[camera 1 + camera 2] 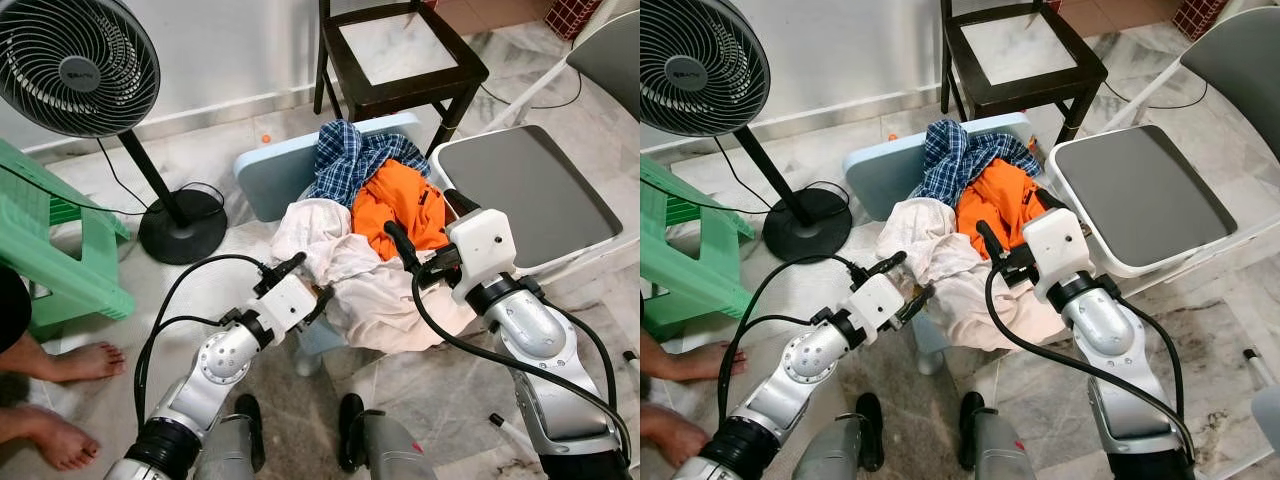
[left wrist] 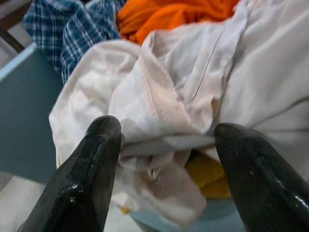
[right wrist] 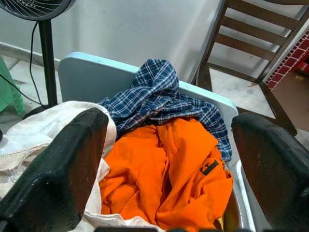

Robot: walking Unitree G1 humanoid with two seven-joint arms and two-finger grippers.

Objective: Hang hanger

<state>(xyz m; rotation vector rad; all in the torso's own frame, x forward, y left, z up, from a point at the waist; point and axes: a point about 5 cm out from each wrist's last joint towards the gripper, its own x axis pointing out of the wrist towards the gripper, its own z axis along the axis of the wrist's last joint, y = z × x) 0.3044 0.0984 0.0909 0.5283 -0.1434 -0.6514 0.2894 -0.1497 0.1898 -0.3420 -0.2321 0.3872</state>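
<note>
A heap of clothes lies on a pale blue plastic chair [image 1: 268, 172]: a white cloth [image 1: 335, 250] at the front, an orange garment [image 1: 405, 200] in the middle, and a blue plaid shirt [image 1: 350, 155] at the back. My left gripper [image 1: 312, 280] is open at the near left edge of the white cloth, its fingers either side of a fold. In the left wrist view a pale grey strip [image 2: 164, 144] shows under that fold; I cannot tell what it is. My right gripper [image 1: 420, 212] is open just above the orange garment.
A standing fan [image 1: 75, 60] and a green plastic stool [image 1: 60, 250] are on the left. A dark wooden chair [image 1: 400, 50] stands behind the heap. A chair with a grey seat [image 1: 530, 190] is at the right. A person's bare feet [image 1: 70, 365] rest at the near left.
</note>
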